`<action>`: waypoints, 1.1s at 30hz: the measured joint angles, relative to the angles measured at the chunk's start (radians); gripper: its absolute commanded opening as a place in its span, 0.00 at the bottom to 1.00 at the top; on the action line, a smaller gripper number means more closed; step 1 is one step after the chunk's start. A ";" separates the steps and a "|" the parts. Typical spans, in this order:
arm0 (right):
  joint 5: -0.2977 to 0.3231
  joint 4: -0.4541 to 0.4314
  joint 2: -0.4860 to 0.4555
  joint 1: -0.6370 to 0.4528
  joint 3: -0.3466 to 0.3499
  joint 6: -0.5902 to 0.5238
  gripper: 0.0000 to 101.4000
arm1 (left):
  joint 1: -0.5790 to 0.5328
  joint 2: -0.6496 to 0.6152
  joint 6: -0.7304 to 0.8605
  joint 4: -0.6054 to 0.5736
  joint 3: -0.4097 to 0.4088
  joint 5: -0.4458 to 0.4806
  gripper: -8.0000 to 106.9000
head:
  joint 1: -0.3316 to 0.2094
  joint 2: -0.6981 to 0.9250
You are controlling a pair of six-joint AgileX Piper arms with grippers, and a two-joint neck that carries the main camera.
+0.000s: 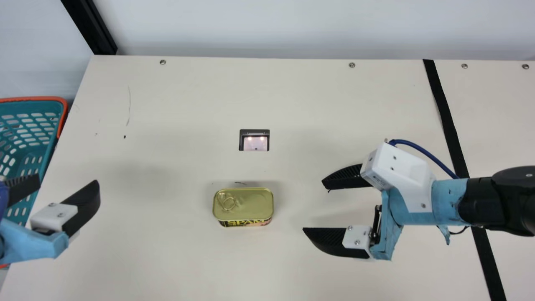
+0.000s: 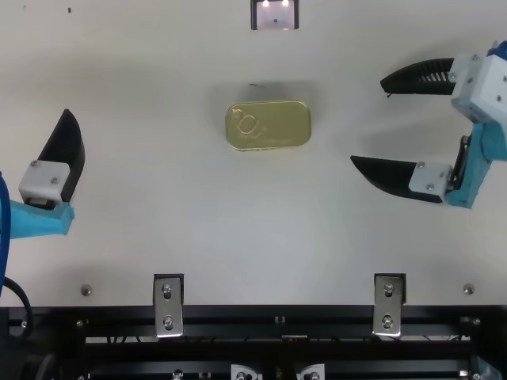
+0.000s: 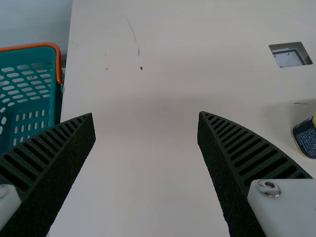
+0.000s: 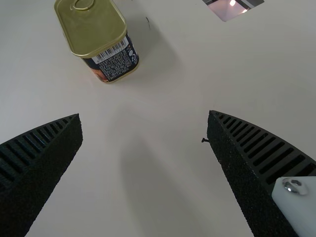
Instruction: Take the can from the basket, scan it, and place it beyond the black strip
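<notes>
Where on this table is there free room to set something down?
Bare patches lie between the basket and scanner window, and between that window and the black strip, behind the right gripper. It is tighter from the SPAM can to the strip, where that gripper spreads, and beside the basket, near the left gripper.

1. You have what looks like a robotics lab, with a checkout-like station.
2. You see black-and-blue robot arms, left (image 1: 31,244) and right (image 1: 503,200), over a cream table (image 1: 167,259).
3. Its top holds a lit scanner window (image 1: 255,144) and a black strip (image 1: 445,113); a teal shopping basket (image 1: 34,99) sits beside it.
4. You find black metal rails (image 2: 238,317), bolted brackets (image 2: 167,306) and a plain pale wall (image 1: 292,25).
</notes>
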 measured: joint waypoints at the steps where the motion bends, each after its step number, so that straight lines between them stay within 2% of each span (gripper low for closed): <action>1: 0.002 0.004 0.000 0.000 -0.001 0.001 1.00 | 0.000 0.000 0.000 0.000 0.000 0.000 0.85 | 0.000 0.000; 24: 0.019 -0.004 -0.018 0.020 -0.007 0.035 1.00 | 0.000 0.000 0.000 0.000 0.000 0.000 0.85 | 0.000 0.000; 28: 0.007 -0.019 -0.045 0.038 -0.010 0.035 1.00 | 0.000 0.000 0.000 0.000 0.000 0.000 0.85 | 0.000 0.000; 33: -0.021 -0.075 -0.107 0.088 -0.043 0.086 1.00 | 0.000 0.000 0.000 0.000 0.000 0.000 0.85 | 0.000 0.000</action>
